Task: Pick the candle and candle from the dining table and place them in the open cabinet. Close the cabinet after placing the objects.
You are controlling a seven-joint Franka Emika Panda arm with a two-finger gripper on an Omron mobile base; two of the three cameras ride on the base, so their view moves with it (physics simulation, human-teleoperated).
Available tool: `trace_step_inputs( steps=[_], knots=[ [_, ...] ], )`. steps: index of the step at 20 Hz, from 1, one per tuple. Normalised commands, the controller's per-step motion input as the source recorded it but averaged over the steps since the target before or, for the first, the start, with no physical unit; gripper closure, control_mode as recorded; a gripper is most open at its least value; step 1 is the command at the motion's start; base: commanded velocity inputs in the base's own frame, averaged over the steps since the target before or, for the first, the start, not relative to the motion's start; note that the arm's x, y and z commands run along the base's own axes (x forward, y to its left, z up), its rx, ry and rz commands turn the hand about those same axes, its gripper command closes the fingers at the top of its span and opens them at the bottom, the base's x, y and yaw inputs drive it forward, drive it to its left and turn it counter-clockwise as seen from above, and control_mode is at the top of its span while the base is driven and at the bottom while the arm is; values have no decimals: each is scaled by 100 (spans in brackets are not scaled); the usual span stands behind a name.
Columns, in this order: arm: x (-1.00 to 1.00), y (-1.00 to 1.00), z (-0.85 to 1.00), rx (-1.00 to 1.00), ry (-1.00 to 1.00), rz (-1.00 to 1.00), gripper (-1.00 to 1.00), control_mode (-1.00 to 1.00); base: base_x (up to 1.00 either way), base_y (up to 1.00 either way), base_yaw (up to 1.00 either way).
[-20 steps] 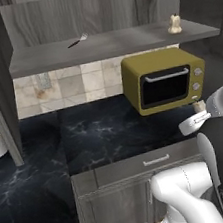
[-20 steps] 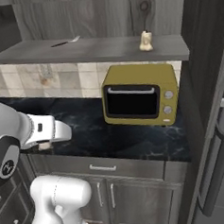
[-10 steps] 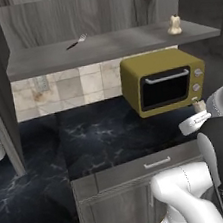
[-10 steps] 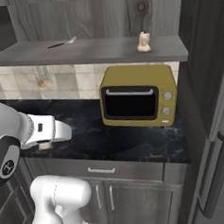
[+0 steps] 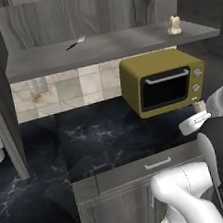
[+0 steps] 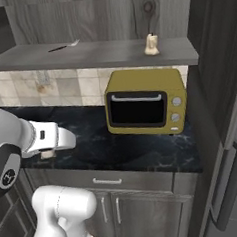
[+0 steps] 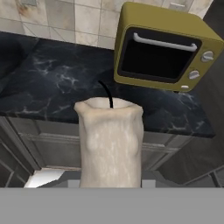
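A cream candle (image 7: 110,142) fills the lower middle of the hand view, its black wick curling up from the top. The end effector is clamped on it, judging by how it sits fixed right in front of the camera, though the fingers themselves are cut off below the frame. In the left base view a small beige tip of this candle (image 5: 199,105) shows at the right, beside the white arm; in the right base view it peeks out under the arm's wrist at the left (image 6: 47,154).

A second candle (image 5: 174,25) already stands on the cabinet shelf (image 5: 99,49), at its right end, upper right of the frame; a fork (image 5: 75,42) lies well apart from it toward the left. The yellow microwave (image 6: 145,101) sits on the black marbled worktop (image 7: 57,83) below the shelf.

The held candle looks light, stiff and lumpy, probably a little slick, so a hold around the lower body seems safest; the thin wick would likely slip or snap.

The cabinet doors below the worktop are in frame, grey with handles.
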Motion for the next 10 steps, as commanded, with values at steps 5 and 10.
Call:
trace_step_inputs(
  steps=[5, 10],
  knots=[
    [0, 0, 0, 0, 0, 0, 100, 100, 21, 26, -4],
    [5, 8, 0, -2, 2, -1, 100, -100, 11, 14, -2]
  ],
)
